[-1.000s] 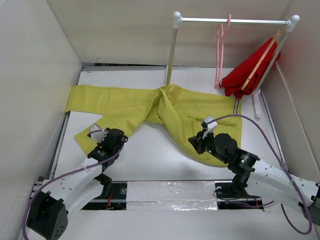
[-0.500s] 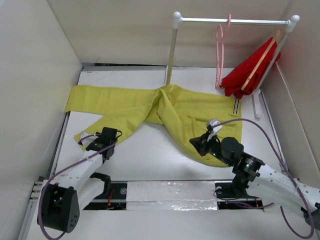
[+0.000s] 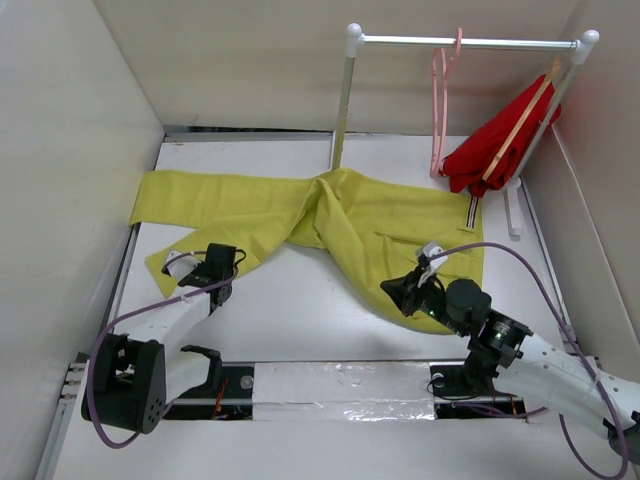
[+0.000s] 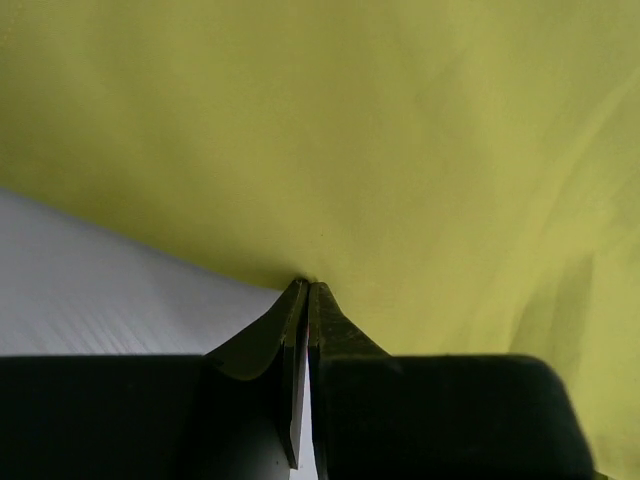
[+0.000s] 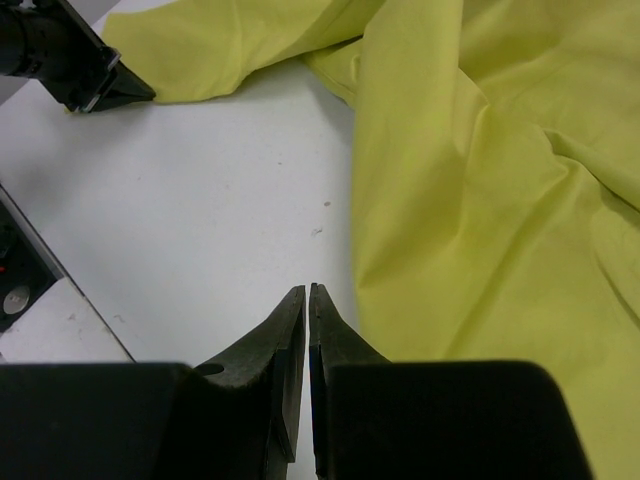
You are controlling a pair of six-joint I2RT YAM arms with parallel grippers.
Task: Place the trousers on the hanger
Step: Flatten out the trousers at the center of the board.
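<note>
Top view: bright, even, diffuse overhead light; glare on the tape strip at 6 o'clock. Left wrist: trousers slightly soft, shaded toward 4 o'clock; left gripper underexposed black.

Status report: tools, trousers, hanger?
Left tool shut, tips at leg edge of mustard-yellow fabric trousers. Right tool shut over their near right part. Thin pink plastic hanger empty on rail, red garment alongside.

A white table carries mustard-yellow trousers, spread across its middle and far half. One leg reaches toward the left wall, and the cloth bunches in folds near the centre. A white clothes rail stands at the far right. A shiny taped strip runs along the near edge.
</note>
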